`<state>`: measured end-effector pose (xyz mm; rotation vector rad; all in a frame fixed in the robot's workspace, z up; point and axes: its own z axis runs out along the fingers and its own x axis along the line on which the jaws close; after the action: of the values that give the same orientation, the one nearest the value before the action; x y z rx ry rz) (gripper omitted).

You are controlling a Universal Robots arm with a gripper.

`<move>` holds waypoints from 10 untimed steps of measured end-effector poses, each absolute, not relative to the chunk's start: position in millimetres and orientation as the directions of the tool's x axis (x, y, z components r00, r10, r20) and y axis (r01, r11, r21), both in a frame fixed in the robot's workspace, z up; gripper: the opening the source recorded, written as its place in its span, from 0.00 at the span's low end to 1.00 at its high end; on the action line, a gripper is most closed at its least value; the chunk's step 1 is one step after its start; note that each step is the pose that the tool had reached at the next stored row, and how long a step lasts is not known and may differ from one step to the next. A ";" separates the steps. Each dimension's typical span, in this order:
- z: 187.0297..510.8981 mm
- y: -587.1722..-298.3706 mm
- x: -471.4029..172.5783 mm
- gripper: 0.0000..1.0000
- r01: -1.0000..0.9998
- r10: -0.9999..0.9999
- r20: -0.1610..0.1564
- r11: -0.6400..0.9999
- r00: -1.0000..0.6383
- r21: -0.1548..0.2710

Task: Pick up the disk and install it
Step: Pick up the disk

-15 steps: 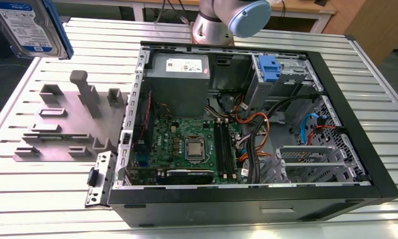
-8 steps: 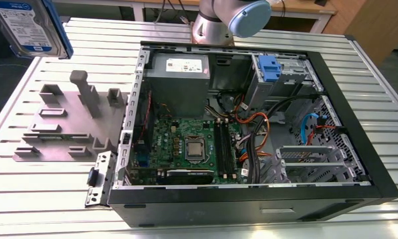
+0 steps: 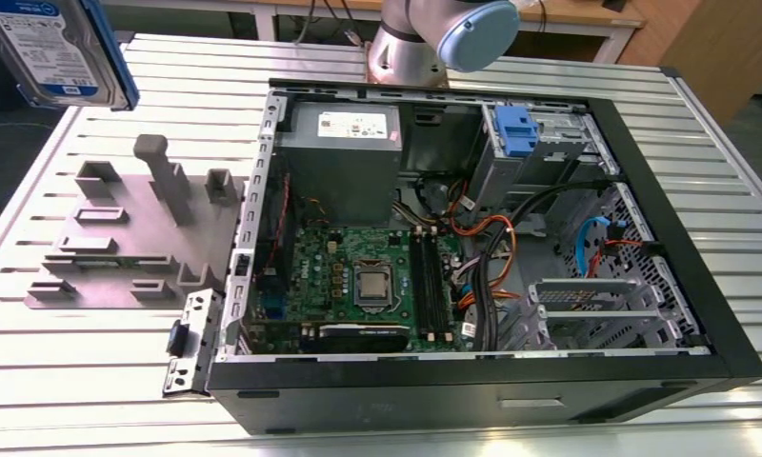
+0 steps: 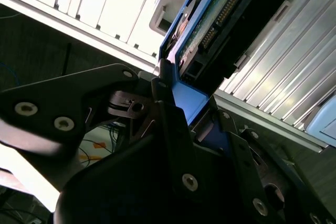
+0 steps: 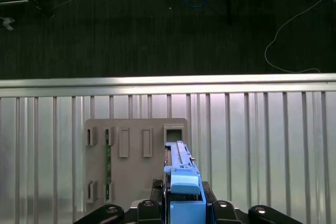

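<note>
The disk [image 3: 57,48], silver with a white-and-blue label and a blue side frame, hangs high above the table's far corner at the exterior view's left. In the second wrist view my gripper [image 4: 184,95] is shut on the disk [image 4: 210,19], its black fingers [image 4: 168,114] clamping the blue frame, with the green circuit-board side showing. In the first wrist view the disk [image 5: 181,179] stands edge-on in the gripper [image 5: 184,208], above the grey fixture plate [image 5: 136,156].
An open black computer case [image 3: 483,390] lies on the slatted aluminium table [image 3: 76,381], with a motherboard [image 3: 369,286], cables, a grey metal box [image 3: 343,143] and a blue bracket [image 3: 514,129] in the drive bay. The grey fixture plate [image 3: 114,238] has upright posts. The arm's base [image 3: 445,38] stands behind.
</note>
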<state>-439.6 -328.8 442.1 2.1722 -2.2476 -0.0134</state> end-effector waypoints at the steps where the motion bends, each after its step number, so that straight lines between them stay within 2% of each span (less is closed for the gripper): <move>1: 442.9 -328.8 -439.6 0.37 -0.999 -0.999 0.005 0.034 -0.034 0.017; 10: 453.5 -328.8 -439.6 0.37 -0.999 -0.999 0.005 0.035 -0.035 0.017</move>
<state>-439.6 -328.8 453.5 2.1713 -2.2489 -0.0133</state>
